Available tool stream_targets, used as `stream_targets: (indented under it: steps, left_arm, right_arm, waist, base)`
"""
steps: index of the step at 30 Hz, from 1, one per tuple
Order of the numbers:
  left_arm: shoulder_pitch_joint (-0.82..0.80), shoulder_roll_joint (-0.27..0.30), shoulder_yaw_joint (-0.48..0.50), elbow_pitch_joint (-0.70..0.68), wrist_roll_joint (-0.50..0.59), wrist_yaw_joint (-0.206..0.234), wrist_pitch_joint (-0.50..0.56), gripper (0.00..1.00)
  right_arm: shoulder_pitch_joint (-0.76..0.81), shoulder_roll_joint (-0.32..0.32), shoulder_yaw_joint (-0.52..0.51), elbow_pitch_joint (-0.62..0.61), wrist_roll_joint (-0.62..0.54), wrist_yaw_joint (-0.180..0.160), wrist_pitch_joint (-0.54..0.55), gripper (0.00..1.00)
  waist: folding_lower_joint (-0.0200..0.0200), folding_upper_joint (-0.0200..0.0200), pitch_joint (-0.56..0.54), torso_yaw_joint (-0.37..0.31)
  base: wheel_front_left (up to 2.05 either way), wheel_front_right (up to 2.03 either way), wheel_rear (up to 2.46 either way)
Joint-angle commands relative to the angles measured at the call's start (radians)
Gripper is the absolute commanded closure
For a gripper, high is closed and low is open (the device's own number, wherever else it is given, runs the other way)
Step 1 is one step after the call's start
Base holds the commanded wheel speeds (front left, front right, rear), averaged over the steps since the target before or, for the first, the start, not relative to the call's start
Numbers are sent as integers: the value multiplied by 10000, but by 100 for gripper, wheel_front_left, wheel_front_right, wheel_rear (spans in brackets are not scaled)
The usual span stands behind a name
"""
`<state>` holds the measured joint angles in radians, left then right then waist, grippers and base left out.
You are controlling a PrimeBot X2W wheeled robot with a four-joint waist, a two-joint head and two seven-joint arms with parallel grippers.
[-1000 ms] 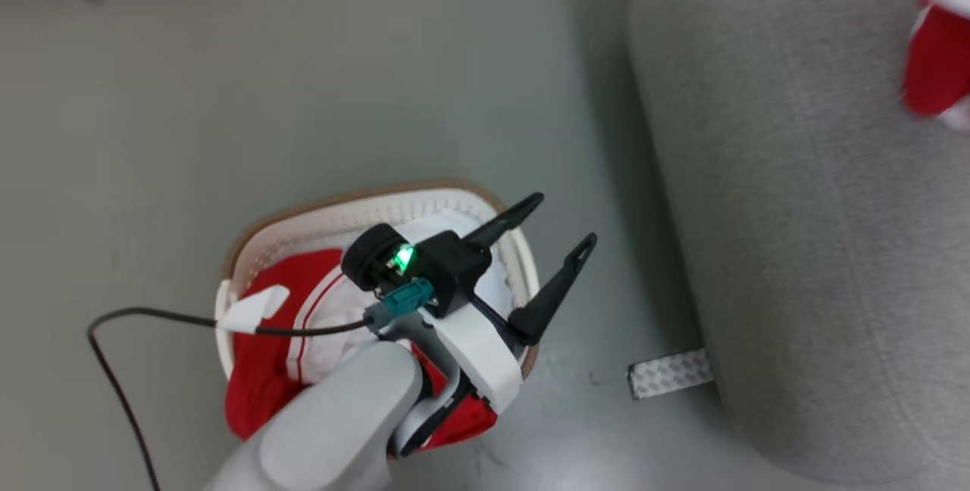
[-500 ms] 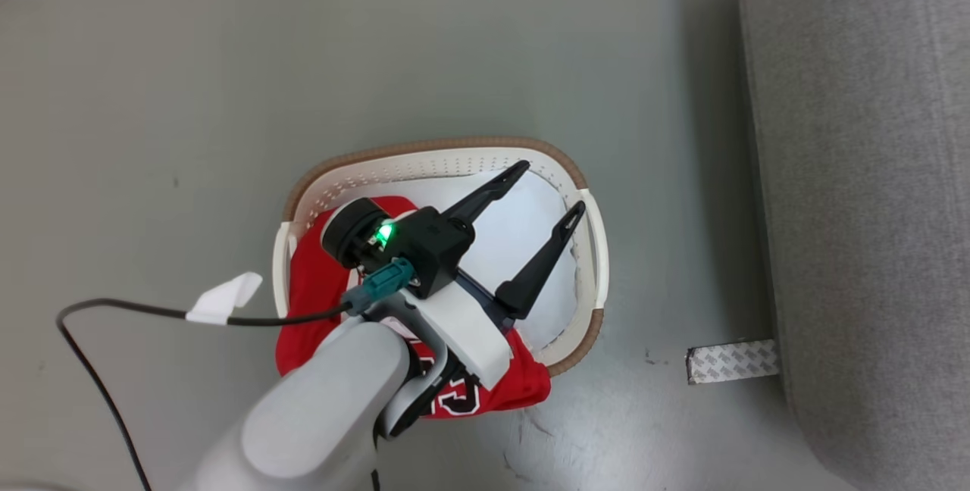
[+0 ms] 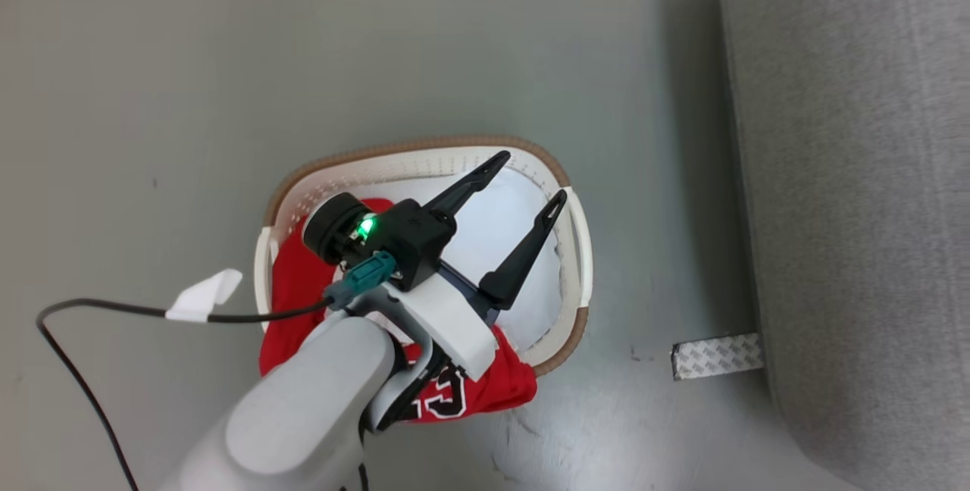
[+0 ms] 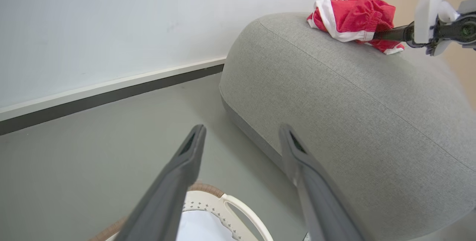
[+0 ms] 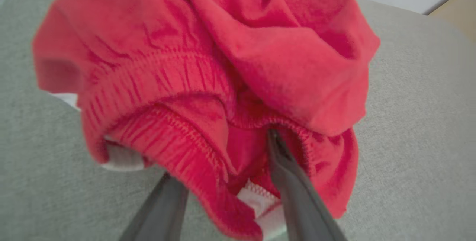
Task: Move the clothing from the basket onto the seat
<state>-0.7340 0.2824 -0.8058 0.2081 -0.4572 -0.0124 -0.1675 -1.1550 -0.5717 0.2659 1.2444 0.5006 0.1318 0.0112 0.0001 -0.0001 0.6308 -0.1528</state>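
The grey seat took up the right side of the scene, its rounded end standing on the grey-green floor. Left of it, and apart from it on the floor, stood the white basket with its brown rim band. One red garment with white trim lay bunched on top of the seat, far from the basket. A second red garment with black-and-white lettering sat in the left and near part of the basket and spilled over the near rim. A pale cushion lay beside it in the right half of the basket. The left gripper hovered over the basket above the cushion, its two fingers spread wide with nothing between them. The right gripper was at the garment on the seat, its fingers standing apart, with loose folds of the elastic waistband draped over and between them rather than pinched. A short strip of patterned tape lay on the floor, reaching the foot of the seat. A white tag sat on the black cable running to the left arm.
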Motion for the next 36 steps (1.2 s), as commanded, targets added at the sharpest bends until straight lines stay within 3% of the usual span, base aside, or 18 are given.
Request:
stream_targets:
  steps: [1,8,20,27,31,36]
  left_arm:
    - [40,33,41,41,-81,-7,-89,0]
    - [496,246,327,360,-415,139,-344,0]
    - [1637,697,1484,153,-1202,754,-850,0]
    - [2644,1007,2407,-139,-1603,1270,-960,0]
    - [3414,1036,2948,-314,-1666,1582,-966,0]
    - [4358,901,3695,-682,-1310,1813,-967,0]
  right_arm:
    - [172,-34,98,-73,107,-22,63,0]
    - [707,301,1006,-781,382,-22,173,0]
    - [2264,-245,2339,-3449,1790,-22,-1261,0]
    - [3528,35,2316,-5483,2769,-22,-2154,0]
    - [4599,54,2109,-6578,2520,-22,-2508,0]
    - [6209,600,935,-8018,1726,-22,-2762,0]
  waist:
    - [-1,1,-240,-109]
    - [-1,1,-1388,-469]
    - [-1,1,-4215,-254]
    - [-1,1,-5173,161]
    - [-1,1,-5534,409]
    - [-1,1,-5767,655]
  base:
    - [0,0,0]
    - [0,0,0]
    - [0,0,0]
    - [0,0,0]
    - [0,0,0]
    - [0,0,0]
